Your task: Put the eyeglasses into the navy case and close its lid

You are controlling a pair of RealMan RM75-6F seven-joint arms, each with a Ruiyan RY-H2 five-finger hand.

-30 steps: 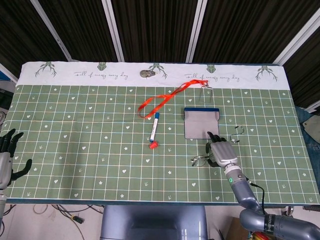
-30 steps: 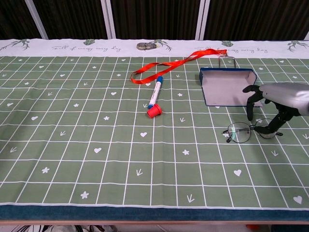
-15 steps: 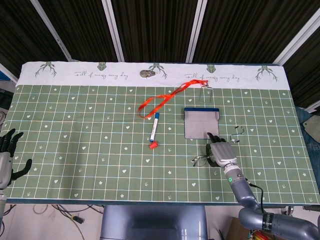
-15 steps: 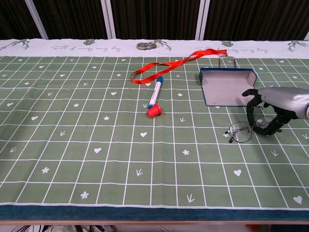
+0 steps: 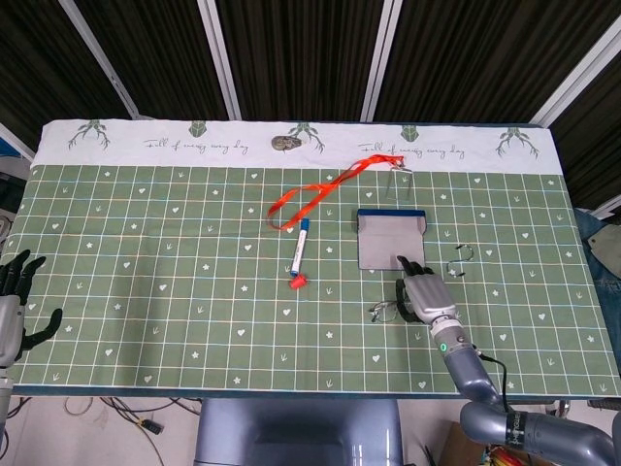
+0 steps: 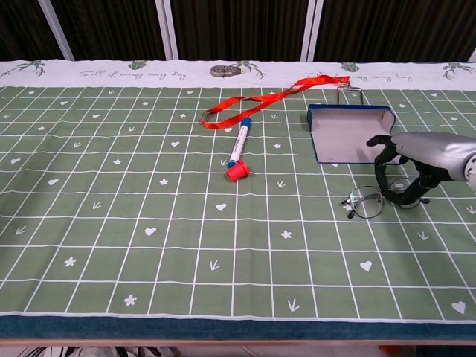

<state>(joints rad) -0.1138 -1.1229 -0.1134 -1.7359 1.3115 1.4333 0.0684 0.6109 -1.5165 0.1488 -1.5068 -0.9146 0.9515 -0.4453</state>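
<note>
The wire-framed eyeglasses (image 5: 381, 312) (image 6: 365, 202) lie on the green checked cloth, just in front of the navy case (image 5: 390, 239) (image 6: 349, 134). The case lies open, showing its grey inside. My right hand (image 5: 423, 296) (image 6: 411, 165) is on the right half of the glasses, thumb and fingers curled around that lens and partly hiding it. The left lens sticks out to the left of the hand. At the table's near left edge my left hand (image 5: 14, 300) hovers with fingers apart, holding nothing; only the head view shows it.
A blue marker (image 5: 300, 247) (image 6: 240, 146) with a red cap at its end lies mid-table. A red lanyard (image 5: 322, 192) (image 6: 268, 98) runs from it to a clear badge holder behind the case. A small metal clip (image 5: 460, 262) lies right of the case, a metal object (image 5: 284, 144) at the back.
My right hand has shifted slightly left and its fingers have curled tighter around the right lens; the glasses slid a little left with it. The left hand has not moved.
</note>
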